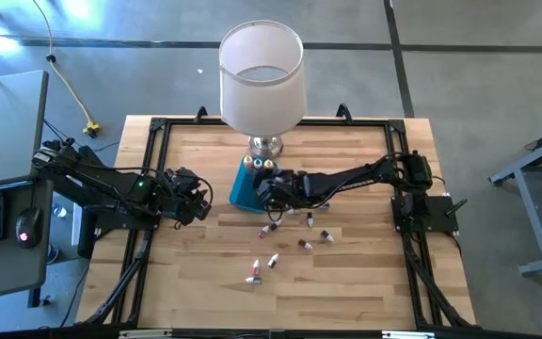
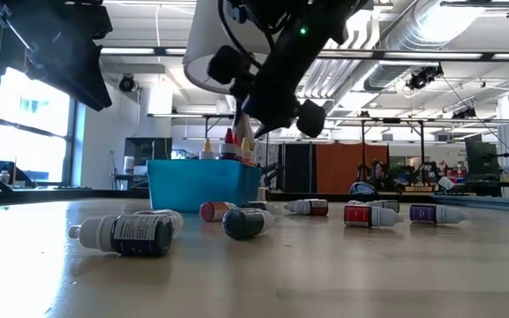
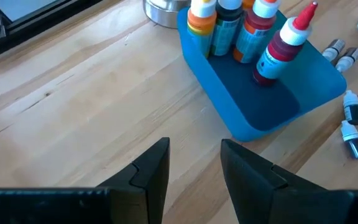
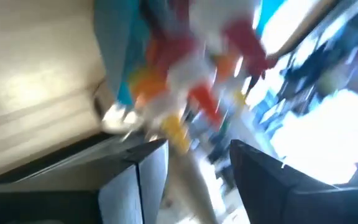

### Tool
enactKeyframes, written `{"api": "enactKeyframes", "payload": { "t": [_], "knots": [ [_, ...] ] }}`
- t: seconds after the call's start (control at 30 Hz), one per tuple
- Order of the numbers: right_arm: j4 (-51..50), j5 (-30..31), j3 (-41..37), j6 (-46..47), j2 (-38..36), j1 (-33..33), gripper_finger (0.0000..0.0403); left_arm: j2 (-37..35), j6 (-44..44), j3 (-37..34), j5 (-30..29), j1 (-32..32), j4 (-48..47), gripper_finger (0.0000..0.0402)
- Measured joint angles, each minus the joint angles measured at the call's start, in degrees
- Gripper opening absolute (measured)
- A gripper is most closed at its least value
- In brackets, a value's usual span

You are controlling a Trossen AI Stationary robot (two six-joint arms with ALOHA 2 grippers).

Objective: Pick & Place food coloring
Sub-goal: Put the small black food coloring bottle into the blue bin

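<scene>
A blue tray (image 3: pixel 272 106) lies on the wooden table. Several food coloring bottles stand upright at its far end: an orange one (image 3: pixel 201 22), a dark one (image 3: pixel 227 25) and a red one (image 3: pixel 253 31). Another red bottle (image 3: pixel 278 50) stands tilted, nearer the tray's middle. Several more bottles lie loose on the table (image 1: pixel 273 229) (image 1: pixel 305 245) (image 1: pixel 252 275). My right gripper (image 2: pixel 247 124) hovers open just above the tray's bottles, holding nothing. My left gripper (image 3: pixel 194 168) waits open to the tray's left, clear of it.
A white cylindrical lampshade (image 1: pixel 262 75) on a metal base (image 1: pixel 264 144) stands right behind the tray (image 1: pixel 243 193). A black frame (image 1: pixel 158 127) runs around the table's edges. Bare wood lies toward the near edge, beyond the loose bottles (image 2: pixel 131 234) (image 2: pixel 360 214).
</scene>
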Motion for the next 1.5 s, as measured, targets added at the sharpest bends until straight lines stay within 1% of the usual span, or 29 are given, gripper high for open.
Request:
{"api": "enactKeyframes", "payload": {
  "t": [0.07, 0.17, 0.27, 0.33, 0.37, 0.43, 0.47, 0.57, 0.63, 0.7, 0.73, 0.77, 0.83, 0.87, 0.93, 1.03, 1.13, 1.27, 1.33, 1.4, 1.5],
  "knots": [
    [-1.2, 5.4, 0.0, 6.3, 0.0, 0.0, 0.0165, 0.0, 0.1, 0.0, 0.1, 0.0, 0.0, 0.0140],
    [-4.4, 15.0, 0.0, 16.2, 0.0, 0.0, 0.0165, 0.0, 1.8, 0.0, 1.0, 0.0, 0.8, 0.0140],
    [-10.5, 22.8, 0.0, 27.1, -0.7, 0.2, 0.0164, 0.0, 4.4, 0.0, 2.8, 0.0, 2.6, 0.0140],
    [-17.5, 24.5, 0.0, 35.9, -1.6, 0.4, 0.0163, 0.0, 7.7, 0.0, 4.3, 0.0, 4.8, 0.0140],
    [-21.0, 24.2, 0.0, 41.1, -2.3, 0.6, 0.0161, 0.0, 9.7, 0.0, 5.4, 0.0, 6.2, 0.0140],
    [-29.9, 20.1, 0.0, 52.7, -3.9, 0.9, 0.0159, 0.0, 13.7, 0.0, 7.7, 0.0, 8.9, 0.0140],
    [-34.1, 16.8, 0.0, 58.6, -4.8, 1.1, 0.0159, 0.1, 15.5, 0.0, 8.8, 0.0, 10.2, 0.0140],
    [-43.6, 1.9, 0.0, 75.7, -7.7, 1.4, 0.0158, 0.7, 19.7, 0.0, 10.5, 0.0, 13.5, 0.0140],
    [-45.0, -9.6, 0.0, 85.5, -9.6, 1.4, 0.0158, 1.4, 21.8, 0.0, 10.6, 0.0, 15.8, 0.0140],
    [-43.6, -20.1, -0.3, 93.7, -11.0, 1.4, 0.0158, 2.3, 24.1, 0.0, 10.7, 0.0, 17.1, 0.0140],
    [-42.0, -24.4, -0.7, 96.4, -11.8, 1.2, 0.0158, 2.9, 25.0, 0.0, 10.7, 0.0, 18.3, 0.0140],
    [-39.9, -28.4, -1.7, 98.4, -12.4, 1.2, 0.0158, 3.7, 25.8, 0.0, 10.7, 0.0, 19.3, 0.0140],
    [-35.4, -33.8, -4.5, 99.2, -13.2, 1.2, 0.0158, 6.0, 26.8, -0.2, 10.8, -0.1, 21.9, 0.0140],
    [-33.3, -35.5, -6.2, 98.9, -13.5, 1.4, 0.0158, 7.2, 27.3, -0.5, 11.4, -0.2, 24.0, 0.0140],
    [-29.2, -36.6, -9.8, 98.1, -13.6, 1.9, 0.0158, 9.9, 28.4, -1.4, 13.5, -1.2, 28.4, 0.0140],
    [-26.9, -34.3, -14.1, 96.9, -13.6, 3.2, 0.0158, 14.7, 29.1, -1.7, 16.8, -4.2, 33.7, 0.0140],
    [-23.7, -30.2, -17.0, 97.1, -13.8, 4.5, 0.0158, 17.8, 29.3, -1.8, 19.7, -7.5, 37.3, 0.0140],
    [-17.2, -24.4, -19.6, 96.7, -15.3, 5.4, 0.0158, 21.2, 29.8, -1.8, 24.4, -10.6, 45.4, 0.0140],
    [-12.9, -23.8, -21.0, 96.6, -16.4, 5.4, 0.0158, 23.2, 30.7, -1.7, 27.0, -11.6, 51.7, 0.0140],
    [-8.0, -23.6, -22.4, 96.1, -17.9, 5.4, 0.0159, 24.8, 33.6, -1.8, 28.8, -12.9, 54.7, 0.0140],
    [-0.8, -23.2, -24.9, 95.1, -20.4, 5.4, 0.0157, 28.3, 37.9, -1.7, 28.4, -14.0, 60.0, 0.0140]
  ]
}}
